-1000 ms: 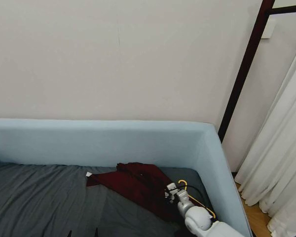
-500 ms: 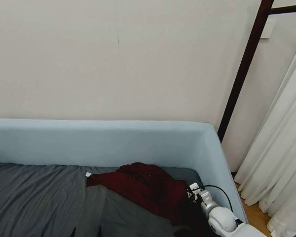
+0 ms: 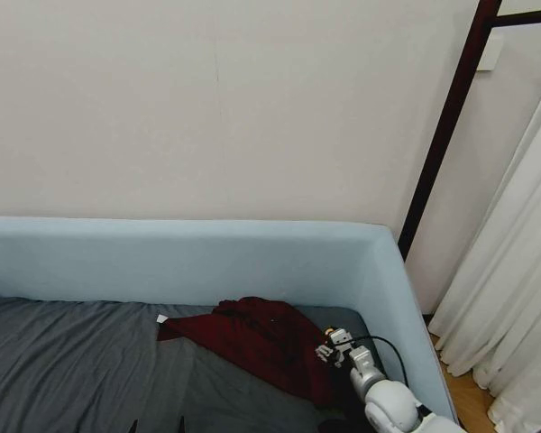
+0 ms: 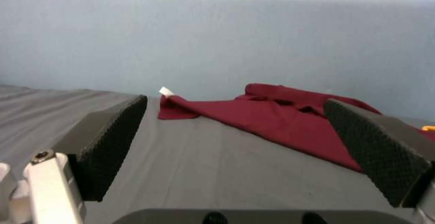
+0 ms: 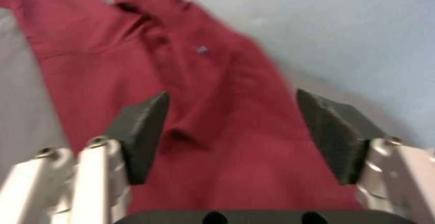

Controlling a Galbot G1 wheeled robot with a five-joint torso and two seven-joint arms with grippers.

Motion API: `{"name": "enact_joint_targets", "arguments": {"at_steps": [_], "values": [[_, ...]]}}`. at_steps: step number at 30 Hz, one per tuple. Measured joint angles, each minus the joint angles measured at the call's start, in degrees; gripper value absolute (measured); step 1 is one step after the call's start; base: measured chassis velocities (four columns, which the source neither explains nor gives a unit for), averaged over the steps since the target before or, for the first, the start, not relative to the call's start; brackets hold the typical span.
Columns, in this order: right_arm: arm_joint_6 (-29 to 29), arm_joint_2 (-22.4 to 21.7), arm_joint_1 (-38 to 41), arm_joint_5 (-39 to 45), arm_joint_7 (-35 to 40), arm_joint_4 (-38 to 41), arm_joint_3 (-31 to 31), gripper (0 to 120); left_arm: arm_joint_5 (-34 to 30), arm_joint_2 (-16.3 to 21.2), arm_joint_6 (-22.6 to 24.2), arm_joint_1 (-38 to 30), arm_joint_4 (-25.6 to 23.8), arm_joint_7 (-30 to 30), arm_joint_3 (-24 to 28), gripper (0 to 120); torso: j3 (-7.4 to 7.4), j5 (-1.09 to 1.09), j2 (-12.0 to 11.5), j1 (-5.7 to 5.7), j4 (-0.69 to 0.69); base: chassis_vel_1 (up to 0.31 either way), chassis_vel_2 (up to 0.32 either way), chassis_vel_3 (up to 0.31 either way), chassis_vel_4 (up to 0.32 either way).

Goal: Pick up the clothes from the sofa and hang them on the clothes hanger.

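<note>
In the head view, the right gripper (image 3: 333, 344) sits low and right of centre, at the right-hand edge of the red shirt (image 3: 252, 334). From here I cannot tell whether it touches the cloth. The shirt lies crumpled on the grey seat (image 3: 63, 361) of the pale blue sofa (image 3: 207, 257), near the corner where the back meets the right arm. Two dark tips of the left gripper (image 3: 156, 424) poke up at the bottom edge, over bare seat, well apart from the shirt. The seat to the left is open. A dark rack pole (image 3: 446, 126) rises at the upper right, with a white curtain (image 3: 514, 298) beside it.

In the left wrist view, the jaws are spread wide and hold nothing. Their ridged black pads (image 4: 112, 142) frame the shirt, which lies farther off against the sofa back. A small white tag (image 4: 165, 91) sticks out at one end of the shirt; no writing on it can be read.

In the right wrist view, the jaws are also released and wide. The black fingers (image 5: 139, 132) stand on either side of the shirt, with red cloth filling the gap between them and nothing clamped. A small pale mark (image 5: 201, 50) shows on the cloth, too blurred to read.
</note>
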Motion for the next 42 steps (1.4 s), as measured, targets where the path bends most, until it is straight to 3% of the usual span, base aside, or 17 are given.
{"name": "enact_joint_targets", "arguments": {"at_steps": [3, 7, 18, 22, 26, 37, 42], "values": [[0.07, 2.50, 0.07, 1.61, -0.70, -1.08, -1.70, 88, 0.24, -0.14, 0.00, 0.00, 0.00, 0.12, 0.14, 99, 0.00, 0.02, 0.00, 0.00, 0.01, 0.000, 0.000, 0.000, 0.000], [1.35, 10.44, 3.16, 3.53, -1.30, -10.04, -2.93, 100, 0.52, -0.06, 0.03, 0.63, -0.62, 0.31, 0.06, 99, 0.00, 0.02, 0.00, 0.00, 0.03, 0.000, 0.000, 0.000, 0.000], [0.46, 18.47, 7.83, 6.82, -1.24, -24.02, -3.06, 95, 0.72, -0.66, -0.35, 1.42, -0.68, 0.31, -0.36, 99, 0.00, 0.02, 0.00, 0.00, 0.02, 0.000, 0.000, 0.000, 0.000], [0.18, 19.00, 8.48, 7.54, -1.28, -25.92, -2.44, 85, 0.69, -0.65, -0.35, 1.17, -0.86, 0.25, -0.71, 99, 0.00, 0.02, 0.00, 0.00, 0.01, 0.000, 0.000, 0.000, 0.000], [-0.15, 19.41, 8.71, 9.28, -1.85, -27.33, -2.12, 65, 0.19, -0.30, -0.01, 0.72, -1.49, 0.07, -1.24, 99, 0.00, 0.02, -0.01, 0.00, 0.01, 0.000, 0.000, 0.000, 0.000], [-0.67, 19.66, 8.58, 9.13, -2.21, -28.41, -3.17, 28, -0.16, -0.37, 0.21, 0.61, -1.69, 0.06, -1.25, 99, 0.00, 0.02, -0.01, 0.00, 0.01, 0.000, 0.000, 0.000, 0.000], [-0.67, 19.12, 8.71, 9.19, -2.00, -28.23, -3.20, 6, -0.26, -0.30, -0.06, 0.67, -1.45, 0.00, -1.29, 99, 0.00, 0.02, -0.01, 0.00, 0.01, 0.000, 0.000, 0.000, 0.000]]}}
